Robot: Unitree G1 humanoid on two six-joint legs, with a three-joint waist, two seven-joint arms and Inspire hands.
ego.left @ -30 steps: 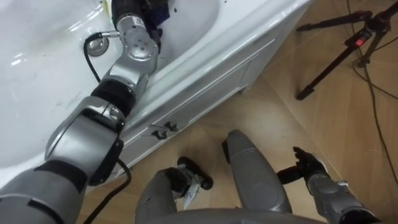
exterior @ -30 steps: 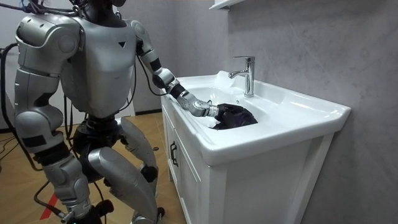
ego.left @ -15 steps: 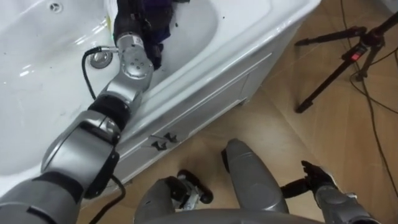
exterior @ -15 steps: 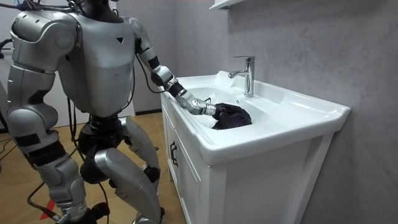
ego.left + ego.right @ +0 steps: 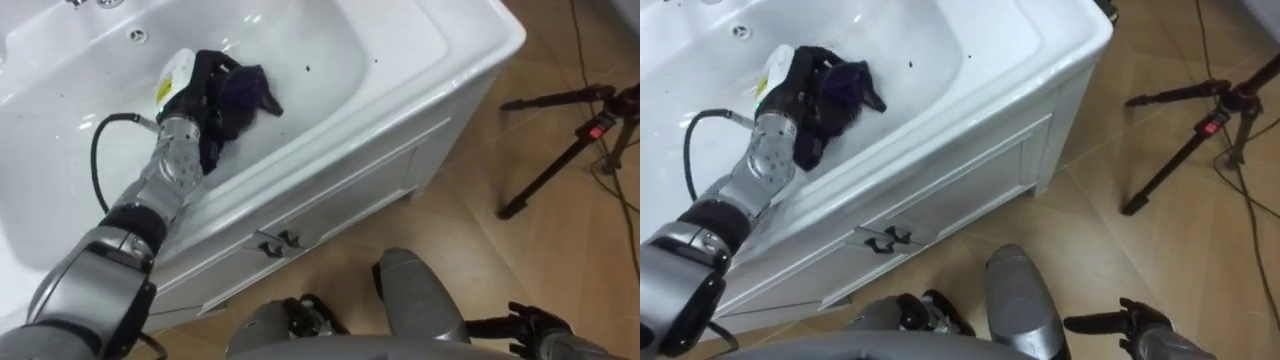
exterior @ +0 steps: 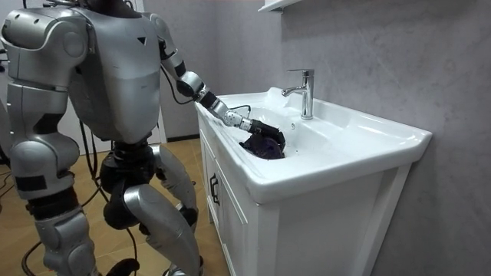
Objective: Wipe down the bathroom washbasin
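Note:
The white basin (image 5: 400,45) sits on a white cabinet, its bowl marked by a few dark specks (image 5: 307,70). My left hand (image 5: 190,95) reaches into the bowl near the front wall, fingers curled round a dark purple cloth (image 5: 250,88) that is pressed on the bowl's surface. In the room view the hand (image 6: 253,126) and cloth (image 6: 265,146) lie by the rim nearest the robot, left of the chrome tap (image 6: 304,90). My right hand (image 5: 540,325) hangs low at the lower right beside my leg, fingers relaxed and holding nothing.
The cabinet front (image 5: 330,190) has two dark handles (image 5: 280,240) and faces my legs. A black tripod (image 5: 565,145) stands on the wooden floor to the right. A shelf (image 6: 276,4) hangs on the grey wall above the tap.
The eye view has shifted so more of the bowl shows. My left hand has dragged the cloth across the bowl toward the rim nearest the robot. The body has straightened a little.

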